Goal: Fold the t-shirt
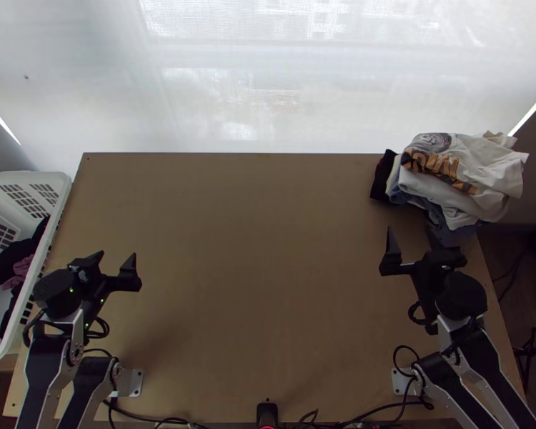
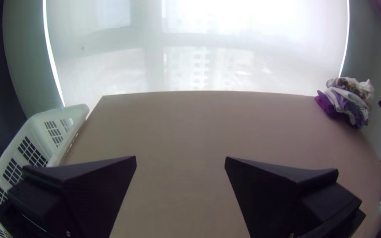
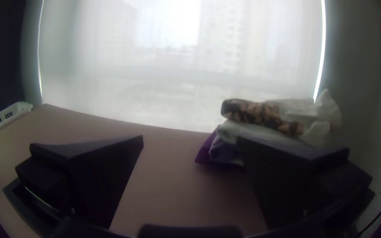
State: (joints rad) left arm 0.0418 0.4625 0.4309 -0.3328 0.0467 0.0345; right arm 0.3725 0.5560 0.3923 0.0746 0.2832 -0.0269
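My left gripper (image 1: pixel 118 259) stands open over the table's left side, near the basket; in its wrist view the gripper (image 2: pixel 181 163) has bare table between its fingers. Over the right side, just below the clothes pile in the top view, my right gripper (image 1: pixel 411 236) is open too; nothing is held in the gripper (image 3: pixel 189 141) in its own wrist view. A white shirt (image 1: pixel 491 166) with an orange and black print lies bunched on top of the pile at the table's back right corner. In the right wrist view the white shirt (image 3: pixel 300 112) is partly behind a finger.
A white plastic basket (image 1: pixel 62 187) with dark and pink clothes (image 1: pixel 19 270) stands at the table's left edge. Under the white shirt are folded white, blue and black clothes (image 1: pixel 439 204). The wooden table (image 1: pixel 254 264) lies bare between the arms. Cables run along its near edge.
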